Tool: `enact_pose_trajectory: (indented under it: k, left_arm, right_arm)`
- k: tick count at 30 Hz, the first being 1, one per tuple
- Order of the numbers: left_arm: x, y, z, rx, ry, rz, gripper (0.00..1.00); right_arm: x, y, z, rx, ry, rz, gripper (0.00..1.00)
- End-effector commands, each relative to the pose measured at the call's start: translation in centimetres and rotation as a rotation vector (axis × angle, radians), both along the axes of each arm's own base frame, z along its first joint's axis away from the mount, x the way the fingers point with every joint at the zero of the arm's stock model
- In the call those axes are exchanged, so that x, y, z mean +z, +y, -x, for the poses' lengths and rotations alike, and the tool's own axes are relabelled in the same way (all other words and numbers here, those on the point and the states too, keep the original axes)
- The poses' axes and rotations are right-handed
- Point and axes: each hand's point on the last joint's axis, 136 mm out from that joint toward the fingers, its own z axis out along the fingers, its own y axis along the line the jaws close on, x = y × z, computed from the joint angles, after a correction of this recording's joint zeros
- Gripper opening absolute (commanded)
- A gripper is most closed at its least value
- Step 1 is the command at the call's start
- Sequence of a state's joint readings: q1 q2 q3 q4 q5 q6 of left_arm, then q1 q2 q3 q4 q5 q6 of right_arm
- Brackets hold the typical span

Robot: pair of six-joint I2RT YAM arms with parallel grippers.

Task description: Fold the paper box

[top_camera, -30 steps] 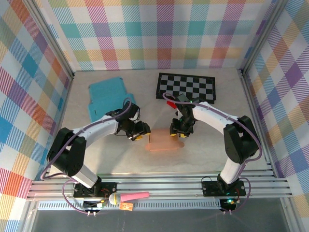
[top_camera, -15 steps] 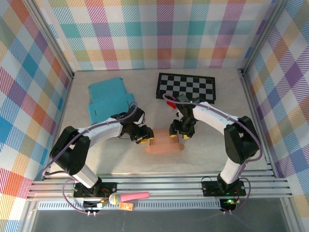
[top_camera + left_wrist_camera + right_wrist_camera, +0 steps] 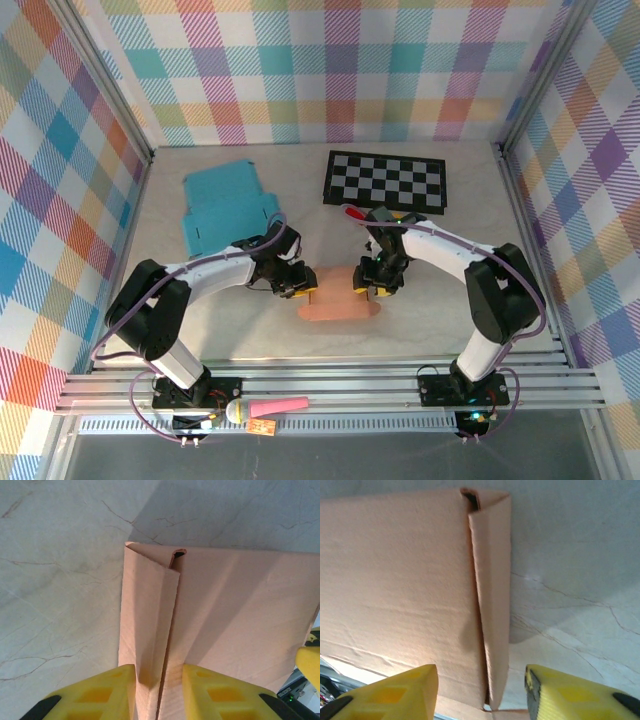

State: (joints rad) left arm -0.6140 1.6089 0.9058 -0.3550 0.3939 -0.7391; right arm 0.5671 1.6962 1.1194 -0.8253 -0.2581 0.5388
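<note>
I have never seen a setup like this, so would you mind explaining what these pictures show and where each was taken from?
These are two robot arms bolted at the near edge of a table, each ending in a two-finger gripper with yellow fingers. The wide picture comes from a fixed camera above and behind them. The close-ups come from cameras on the wrists. On the table lie a partly folded peach paper box, a flat teal cardboard sheet and a checkerboard. The left gripper has a raised flap of the box between its fingers, close on both sides. Whether it pinches is unclear. The right gripper straddles the flap at the opposite end with gaps either side, so it is open.
</note>
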Motion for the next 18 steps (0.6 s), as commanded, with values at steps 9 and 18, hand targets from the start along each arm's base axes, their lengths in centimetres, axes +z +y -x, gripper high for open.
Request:
enact_pose_trajectory:
  k: [9, 18]
  left_arm:
    - [-0.1, 0.6, 0.1, 0.014, -0.046, -0.013, 0.22]
    - [-0.2, 0.7, 0.0, 0.008, -0.046, -0.005, 0.14]
  right_arm:
    - [0.2, 2.0, -0.8, -0.007, -0.007, -0.121, 0.36]
    - [1.5, 0.8, -2.3, -0.060, -0.075, -0.262, 0.72]
